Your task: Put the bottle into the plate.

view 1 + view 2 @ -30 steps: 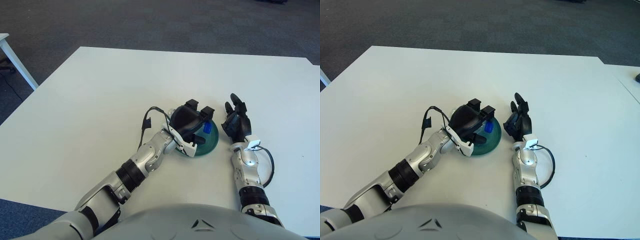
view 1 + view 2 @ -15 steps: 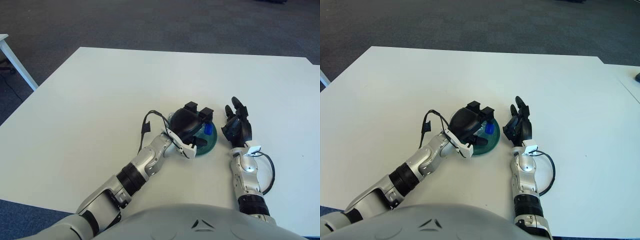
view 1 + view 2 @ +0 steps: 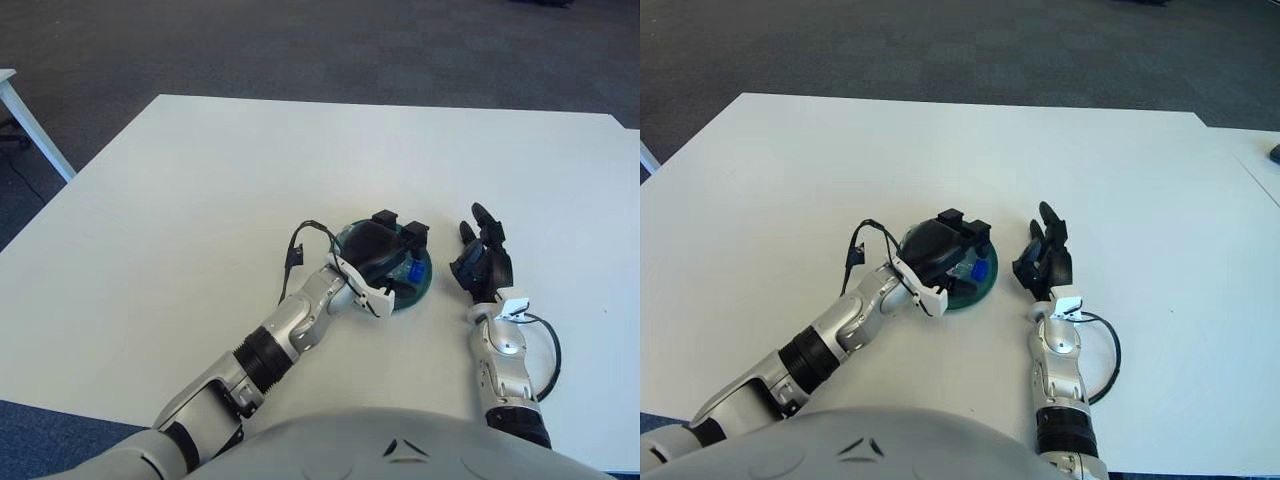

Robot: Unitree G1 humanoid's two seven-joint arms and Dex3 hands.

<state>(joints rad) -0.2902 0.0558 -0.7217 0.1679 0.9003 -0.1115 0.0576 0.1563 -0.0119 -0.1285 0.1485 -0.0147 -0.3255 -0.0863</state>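
Bottle held over the plate.
The bottle (image 3: pixel 979 269) is gripped by the curled left hand (image 3: pixel 378 250) inside the green plate (image 3: pixel 421 285); the right hand (image 3: pixel 483 265) is seen just beside, fingers extended, empty.

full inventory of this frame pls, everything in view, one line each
table: 1, white, fills most of the view.
plate: 1, dark green, on the table near its middle, mostly under the left hand.
bottle: 1, clear with a blue cap, over the plate under the left hand.
second table: 1, white, corner and leg at the far left edge.
floor: dark grey carpet beyond the table.
left hand: 1, black, over the plate, fingers around the bottle.
right hand: 1, black, right of the plate, fingers spread, holding nothing.
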